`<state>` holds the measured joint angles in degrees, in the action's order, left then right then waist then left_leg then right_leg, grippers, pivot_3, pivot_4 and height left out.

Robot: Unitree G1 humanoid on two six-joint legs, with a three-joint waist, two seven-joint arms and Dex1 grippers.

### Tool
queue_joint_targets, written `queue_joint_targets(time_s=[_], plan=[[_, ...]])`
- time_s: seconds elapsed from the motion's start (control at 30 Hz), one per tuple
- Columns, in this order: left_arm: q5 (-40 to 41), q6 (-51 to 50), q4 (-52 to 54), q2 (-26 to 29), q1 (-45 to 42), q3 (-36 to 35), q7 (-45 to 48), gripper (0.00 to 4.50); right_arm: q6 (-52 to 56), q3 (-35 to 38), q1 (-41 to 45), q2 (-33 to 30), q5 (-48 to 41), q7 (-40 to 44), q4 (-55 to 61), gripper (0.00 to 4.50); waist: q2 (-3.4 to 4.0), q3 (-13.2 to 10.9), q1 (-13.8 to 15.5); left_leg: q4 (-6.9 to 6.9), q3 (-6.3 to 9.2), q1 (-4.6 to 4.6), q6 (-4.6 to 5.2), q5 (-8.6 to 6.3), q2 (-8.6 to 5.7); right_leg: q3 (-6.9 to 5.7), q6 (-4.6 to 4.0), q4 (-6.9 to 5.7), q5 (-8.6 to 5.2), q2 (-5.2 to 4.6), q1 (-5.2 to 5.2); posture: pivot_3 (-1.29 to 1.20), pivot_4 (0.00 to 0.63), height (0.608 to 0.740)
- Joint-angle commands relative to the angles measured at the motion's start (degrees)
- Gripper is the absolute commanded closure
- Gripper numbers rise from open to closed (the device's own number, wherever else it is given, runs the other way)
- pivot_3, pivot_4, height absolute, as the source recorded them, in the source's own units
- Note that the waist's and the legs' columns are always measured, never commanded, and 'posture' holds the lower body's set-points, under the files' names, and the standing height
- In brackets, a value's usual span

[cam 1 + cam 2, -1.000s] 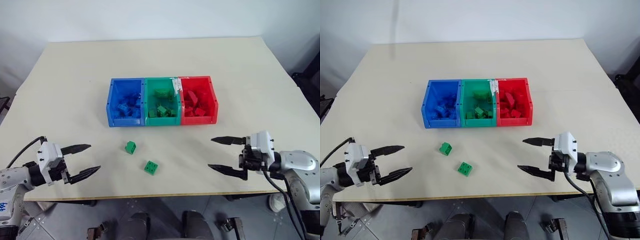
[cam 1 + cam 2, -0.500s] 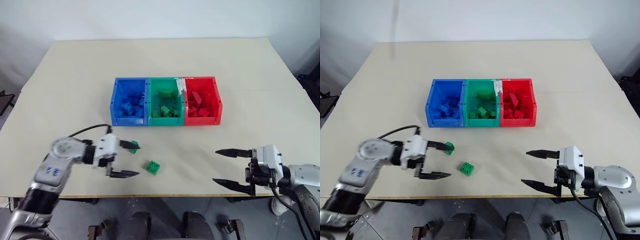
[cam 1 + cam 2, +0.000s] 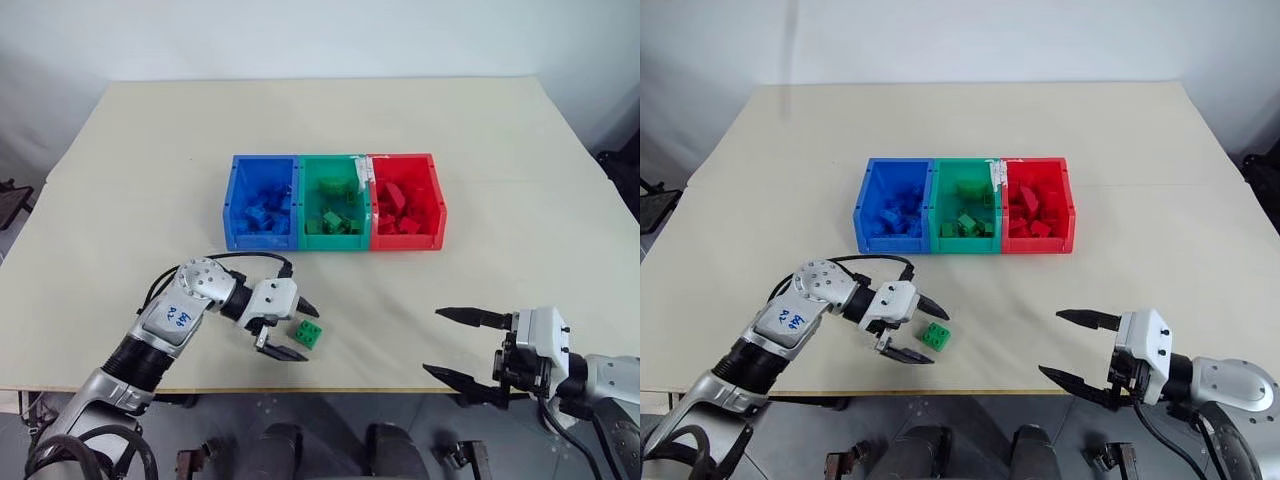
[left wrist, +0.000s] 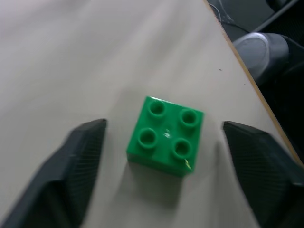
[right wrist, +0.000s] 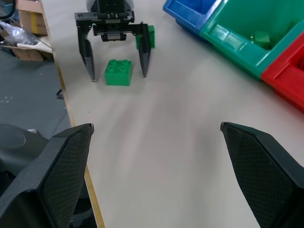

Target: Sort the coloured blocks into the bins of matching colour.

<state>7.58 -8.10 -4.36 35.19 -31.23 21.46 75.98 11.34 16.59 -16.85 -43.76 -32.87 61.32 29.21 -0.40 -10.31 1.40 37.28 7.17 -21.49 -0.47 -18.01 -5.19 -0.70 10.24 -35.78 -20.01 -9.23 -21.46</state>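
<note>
The left gripper (image 3: 291, 329) straddles a green four-stud brick (image 3: 306, 334) lying at the counter's (image 3: 150, 180) 6 o'clock edge, fingers apart on either side, not touching it. A second green brick (image 5: 151, 36) sits just behind that gripper. The blue, green and red bins (image 3: 333, 200) stand toward 12 o'clock. The right gripper (image 3: 455, 346) hovers spread wide at 4 o'clock.

bins: 3 joined in a row, blue bin (image 3: 260, 200), green bin (image 3: 334, 199), red bin (image 3: 406, 198) | loose green blocks on desk (image 3: 150, 170) in front of blue and green bins: 2, block (image 3: 306, 333), second block (image 5: 151, 36) | end effectors: 2, left end effector (image 3: 288, 328), right end effector (image 3: 452, 345)
</note>
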Motion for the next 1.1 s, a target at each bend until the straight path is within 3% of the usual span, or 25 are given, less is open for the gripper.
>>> queue_joint_targets(time_s=[0.03, 0.17, 0.27, 0.4, 0.63, 0.83, 1.1], plan=[[-0.4, 1.2, 0.3, 0.0, -0.2, -0.1, 0.5, 1.84, -0.8, 1.3, -0.7, 0.4, -0.5, -0.7, 2.3, 0.0, 0.0, 0.0, 0.0, -0.01, 0.0, 0.0, 0.0, 0.0, 0.0, 0.0, 0.0, -0.01, 0.0, 0.0, -0.01, 0.0, 0.15, 0.74], [1.3, 2.5, -0.2, -1.4, 0.3, -2.1, -0.7, 3.02, -1.5, 0.8, -0.9, 1.4, -0.4, -1.9, 2.6, 0.0, 0.0, 0.0, 0.0, -0.02, 0.0, 0.0, 0.0, 0.0, 0.0, 0.0, 0.0, -0.01, 0.0, 0.0, -0.01, 0.0, 0.15, 0.74], [3.3, 10.0, -2.5, -5.6, -0.5, -6.6, -4.9, 3.01, -1.3, 0.6, 0.0, 3.6, -1.0, -4.5, 3.2, 0.0, -0.01, 0.0, 0.1, 0.02, 0.02, 0.0, 0.0, 0.0, 0.01, 0.0, 0.0, -0.03, 0.0, 0.0, -0.01, 0.0, 0.15, 0.74], [1.9, 8.1, -6.7, -8.9, -3.8, -10.4, -12.8, 3.01, -0.4, 0.4, 2.9, 6.5, -1.7, -9.1, 3.9, 0.0, -0.05, 0.0, 0.1, 0.08, 0.03, 0.0, -0.01, 0.0, -0.01, 0.0, 0.01, -0.08, 0.01, -0.01, -0.01, 0.0, 0.15, 0.74], [-3.9, 10.7, -26.2, -17.7, -21.5, -15.1, -33.6, 3.01, 2.1, 1.7, 9.6, 11.5, -3.7, -18.9, 3.1, 0.0, -0.22, -0.1, 0.3, 0.24, 0.09, -0.11, 0.0, 0.05, -0.12, 0.0, 0.13, -0.14, 0.07, -0.01, -0.02, 0.0, 0.15, 0.74], [-2.0, 6.3, -32.5, -21.9, -27.5, -17.4, -36.5, 3.01, 2.4, 1.3, 10.6, 12.8, -3.4, -22.0, 3.1, 0.0, -0.25, -0.1, -0.4, -0.07, -0.01, -0.13, 0.04, 0.04, -0.12, -0.02, 0.19, -0.19, 0.1, -0.01, -0.12, 0.0, 0.15, 0.74], [0.1, 2.3, -23.2, -19.2, -21.5, -19.5, -34.2, 0.58, 1.1, 0.0, 10.3, 11.5, -2.1, -19.1, 2.3, 0.0, -0.24, -0.1, -1.4, -0.05, 0.0, -0.13, 0.04, 0.04, -0.09, -0.05, 0.18, -0.22, 0.1, -0.01, -0.15, 0.0, 0.15, 0.74]])
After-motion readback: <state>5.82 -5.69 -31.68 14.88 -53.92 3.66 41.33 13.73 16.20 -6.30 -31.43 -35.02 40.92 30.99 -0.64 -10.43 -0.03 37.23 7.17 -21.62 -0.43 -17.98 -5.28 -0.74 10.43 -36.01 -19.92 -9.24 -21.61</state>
